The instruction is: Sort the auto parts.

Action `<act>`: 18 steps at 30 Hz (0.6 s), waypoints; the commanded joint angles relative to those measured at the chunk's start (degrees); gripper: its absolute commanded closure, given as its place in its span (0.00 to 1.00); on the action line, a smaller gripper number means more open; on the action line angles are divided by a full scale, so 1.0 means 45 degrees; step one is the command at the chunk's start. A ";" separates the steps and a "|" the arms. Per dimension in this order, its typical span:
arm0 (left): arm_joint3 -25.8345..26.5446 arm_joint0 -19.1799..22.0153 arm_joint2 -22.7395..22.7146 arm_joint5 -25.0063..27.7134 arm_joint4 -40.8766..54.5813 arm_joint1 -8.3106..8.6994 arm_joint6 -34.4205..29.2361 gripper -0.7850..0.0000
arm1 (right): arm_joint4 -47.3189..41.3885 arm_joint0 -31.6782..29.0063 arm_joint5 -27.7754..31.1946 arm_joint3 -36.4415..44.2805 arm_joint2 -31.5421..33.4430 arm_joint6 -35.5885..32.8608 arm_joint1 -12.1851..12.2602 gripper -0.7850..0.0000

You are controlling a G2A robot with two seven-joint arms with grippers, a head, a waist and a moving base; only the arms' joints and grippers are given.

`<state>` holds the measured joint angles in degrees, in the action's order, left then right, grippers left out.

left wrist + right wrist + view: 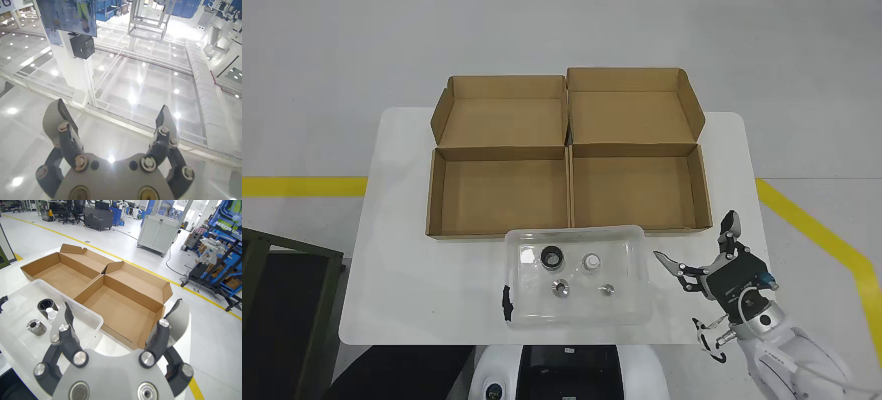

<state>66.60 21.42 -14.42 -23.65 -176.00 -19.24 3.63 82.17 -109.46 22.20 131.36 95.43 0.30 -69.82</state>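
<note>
1. The right gripper [694, 238] is hovering over the table [402, 260], just off the short side of the clear tray [577, 231]. Its fingers are spread wide and are grasping nothing.
2. The left gripper [112, 106] is pointing up at the ceiling. Its fingers are likewise released, with nothing between them.
3. Count: one tray, two cardboard boxes and four parts.
   - One box [498, 195] is lying at 11 o'clock from the tray and the other box [637, 190] at 1 o'clock, with their sides touching.
4. All four parts are sitting in the tray:
   - a dark sleeve [553, 259];
   - a white-capped piece [591, 262];
   - a steel cylinder [561, 290];
   - a small steel piece [607, 290].
5. The sleeve and the cylinder are standing upright, bores facing up, so their long axes are running vertically.
6. Governing relation: seen from above, the parts are lying at roughly 9 o'clock from the right gripper.
   - The small steel piece and the white-capped piece are sitting nearest to it.
   - In my judgement the right arm is the nearer one and is facing a descent from above over the tray wall.
</note>
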 commanded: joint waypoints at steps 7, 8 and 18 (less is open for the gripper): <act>0.0000 0.0000 0.0000 0.0000 0.0000 0.0000 0.0000 0.00 | 0.0000 0.0000 0.0000 0.0000 0.0000 0.0000 0.0000 0.00; 0.0000 0.0000 0.0000 0.0000 0.0000 0.0000 0.0000 0.00 | 0.0000 0.0000 0.0000 0.0000 0.0000 0.0000 0.0000 0.00; 0.0000 0.0000 0.0000 0.0000 0.0000 0.0000 0.0000 0.00 | -0.0055 0.0053 0.0060 -0.0033 -0.0101 -0.0024 0.0001 0.00</act>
<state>66.60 21.42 -14.42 -23.65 -176.00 -19.24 3.63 82.13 -109.42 22.25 131.34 95.36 0.29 -69.82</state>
